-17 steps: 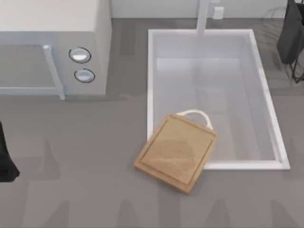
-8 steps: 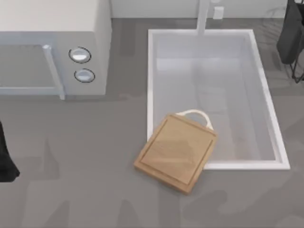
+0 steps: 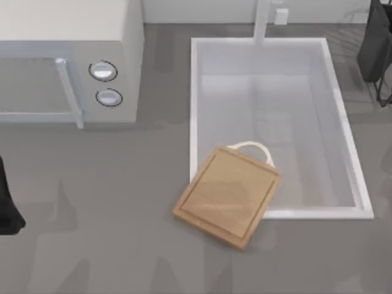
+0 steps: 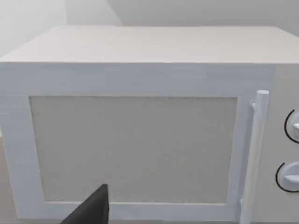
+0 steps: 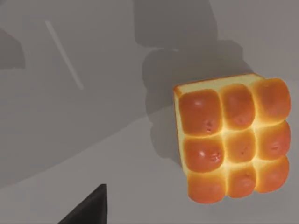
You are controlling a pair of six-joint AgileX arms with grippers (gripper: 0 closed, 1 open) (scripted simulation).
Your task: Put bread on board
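While hovering above bread [image 5: 232,142] for a top-down approach | right gripper [image 5: 86,207] finger state: cannot tell | bread flat on grey counter, ungrasped | board [image 3: 228,196] at 6 o'clock sink corner, bare, overhanging rim | left arm parked facing microwave [image 4: 135,126]

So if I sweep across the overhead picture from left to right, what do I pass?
Left arm at the left edge → microwave → board → sink → black rack-like object at the right edge.
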